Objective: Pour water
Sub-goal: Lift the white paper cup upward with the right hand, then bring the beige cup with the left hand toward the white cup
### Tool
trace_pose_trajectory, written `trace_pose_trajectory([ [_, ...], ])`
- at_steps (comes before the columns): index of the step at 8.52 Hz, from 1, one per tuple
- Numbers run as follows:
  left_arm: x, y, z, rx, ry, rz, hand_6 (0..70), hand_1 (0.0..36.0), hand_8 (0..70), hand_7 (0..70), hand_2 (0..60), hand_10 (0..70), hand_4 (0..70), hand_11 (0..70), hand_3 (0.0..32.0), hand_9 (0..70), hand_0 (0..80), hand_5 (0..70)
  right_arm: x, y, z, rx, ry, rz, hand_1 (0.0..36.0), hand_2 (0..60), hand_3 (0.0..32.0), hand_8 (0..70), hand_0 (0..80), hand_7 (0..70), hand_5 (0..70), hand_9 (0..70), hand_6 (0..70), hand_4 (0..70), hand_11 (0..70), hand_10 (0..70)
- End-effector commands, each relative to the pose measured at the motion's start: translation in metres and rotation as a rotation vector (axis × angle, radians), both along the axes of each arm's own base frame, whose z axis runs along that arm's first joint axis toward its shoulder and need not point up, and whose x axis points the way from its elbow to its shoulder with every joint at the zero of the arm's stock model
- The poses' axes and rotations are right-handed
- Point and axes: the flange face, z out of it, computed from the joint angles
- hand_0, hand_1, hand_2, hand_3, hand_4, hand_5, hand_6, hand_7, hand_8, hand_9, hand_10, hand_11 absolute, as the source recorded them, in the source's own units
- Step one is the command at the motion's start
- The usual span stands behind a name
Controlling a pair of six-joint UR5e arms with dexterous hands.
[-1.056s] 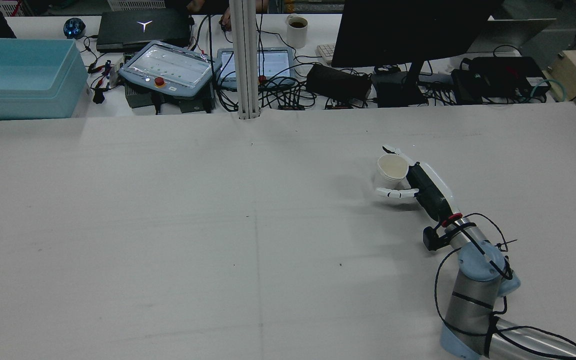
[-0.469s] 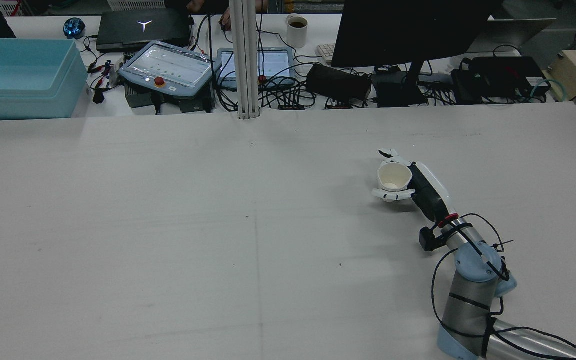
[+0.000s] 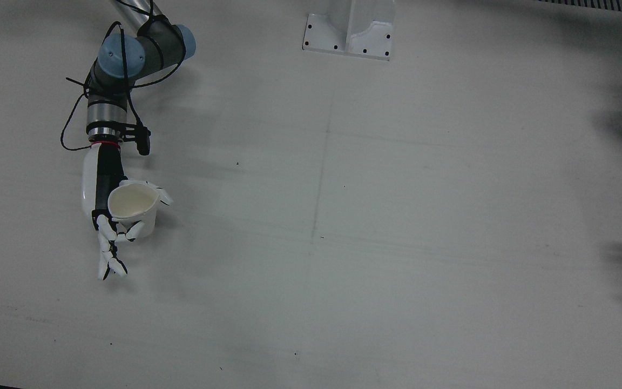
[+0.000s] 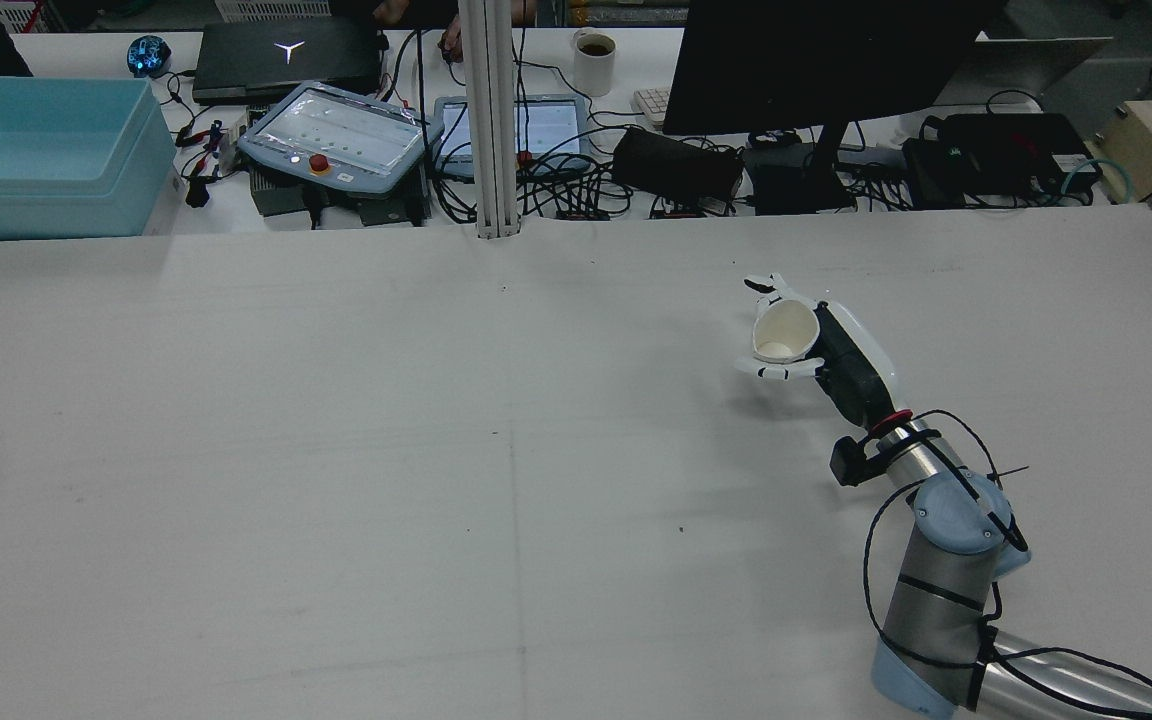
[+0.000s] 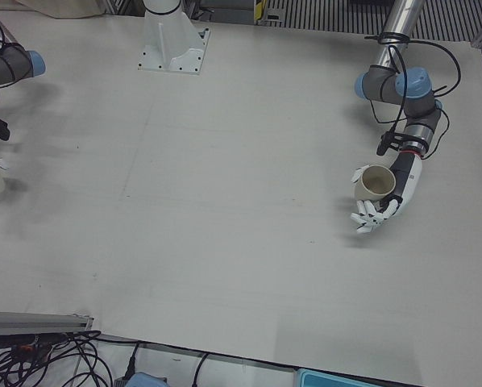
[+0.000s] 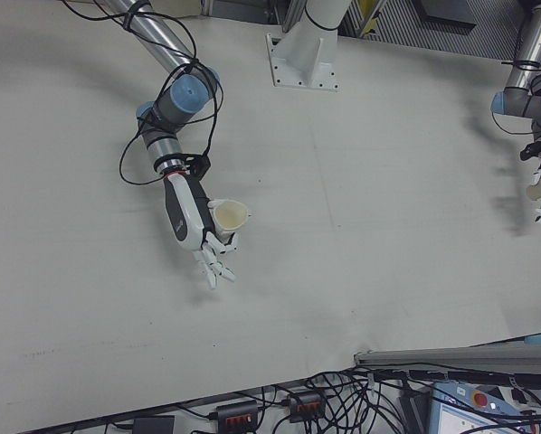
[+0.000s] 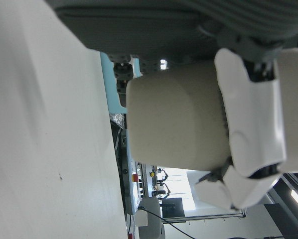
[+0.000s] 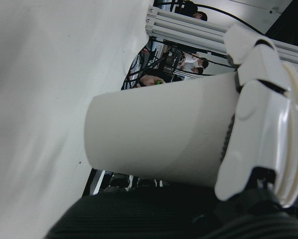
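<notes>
White paper cup (image 3: 132, 207) sits clasped in my right hand (image 3: 107, 216), lifted off the table (image 3: 397, 216); my left hand (image 5: 382, 197), well apart, grips a beige cup (image 5: 375, 183). Tilting before they meet could spill water.

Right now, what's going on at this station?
Both arms are mid-task on a water pour, each holding its own cup clear of the table. The right hand is closed around a white paper cup, lifted and tilted slightly. The left hand grips a beige cup on the other half of the table. The two cups are far apart, so no pouring is happening. Whether either cup holds water cannot be told.
</notes>
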Motion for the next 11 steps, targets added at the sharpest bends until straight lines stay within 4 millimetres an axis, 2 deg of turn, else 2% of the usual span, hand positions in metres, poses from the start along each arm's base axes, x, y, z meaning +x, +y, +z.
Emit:
trace_pose_trajectory([
  [1,0.018,-0.018,-0.059,0.043,0.014,0.016,48.7,36.0,30.1,62.9,60.0,13.1,24.4,22.3,0.0,41.8,56.0,70.0,0.046,-0.015,-0.077,0.076,-0.083,0.067,25.4,24.8,0.0,1.3,57.9,22.9,70.0,3.1,11.6,29.9,7.2,3.6],
  [2,0.027,-0.024,-0.075,0.058,0.021,0.029,50.2,36.0,30.8,63.8,60.0,13.4,25.5,22.8,0.0,42.4,56.8,70.0,0.06,-0.013,-0.098,0.077,-0.081,0.081,25.5,25.0,0.0,1.3,57.8,22.6,70.0,3.1,11.5,28.8,7.3,3.6],
  [3,0.051,-0.046,-0.105,0.09,0.024,0.072,51.0,36.0,32.4,64.6,60.0,13.6,26.1,23.2,0.0,44.3,56.9,70.0,0.066,-0.012,-0.114,0.085,-0.094,0.092,26.0,25.4,0.0,1.3,58.3,23.6,70.0,3.3,11.8,28.0,7.5,3.7],
  [4,0.077,-0.062,-0.135,0.13,0.002,0.136,50.5,36.0,32.1,64.2,60.0,13.5,26.1,22.9,0.0,44.0,57.0,70.0,0.067,-0.015,-0.124,0.093,-0.108,0.121,26.4,26.2,0.0,1.5,58.5,24.8,70.0,3.5,12.5,26.3,7.9,4.0],
  [5,0.091,-0.075,-0.159,0.149,-0.002,0.148,50.9,36.0,32.4,64.1,60.0,13.5,26.1,22.9,0.0,44.3,56.3,70.0,0.063,-0.018,-0.136,0.105,-0.122,0.123,26.5,25.7,0.0,1.5,58.6,24.6,70.0,3.5,12.6,25.7,8.1,4.0],
  [6,0.114,-0.086,-0.181,0.167,0.007,0.181,51.0,36.0,32.4,63.9,60.0,13.5,26.4,22.7,0.0,44.2,55.9,70.0,0.061,-0.02,-0.144,0.114,-0.127,0.125,26.6,25.7,0.0,1.5,58.6,24.6,70.0,3.5,12.7,25.3,8.0,4.0],
  [7,0.144,-0.091,-0.203,0.181,0.014,0.221,51.4,36.0,32.5,64.1,60.0,13.4,26.9,22.7,0.0,44.3,56.6,70.0,0.061,-0.02,-0.149,0.122,-0.122,0.13,26.6,25.6,0.0,1.6,58.6,25.5,70.0,3.7,13.0,24.8,8.1,4.0],
  [9,0.207,-0.085,-0.238,0.21,0.028,0.3,51.4,36.0,32.5,64.0,60.0,13.4,26.6,22.7,0.0,44.2,56.9,70.0,0.061,-0.02,-0.151,0.123,-0.126,0.138,26.3,25.0,0.0,1.6,58.5,26.1,70.0,3.9,13.2,24.0,8.4,4.3],
  [11,0.248,-0.078,-0.267,0.24,0.032,0.345,51.9,36.0,32.6,63.9,60.0,13.4,27.0,22.6,0.0,44.3,57.0,70.0,0.058,-0.024,-0.164,0.136,-0.141,0.138,26.5,25.3,0.0,1.7,58.7,27.5,70.0,4.6,13.9,24.8,8.7,4.4],
])
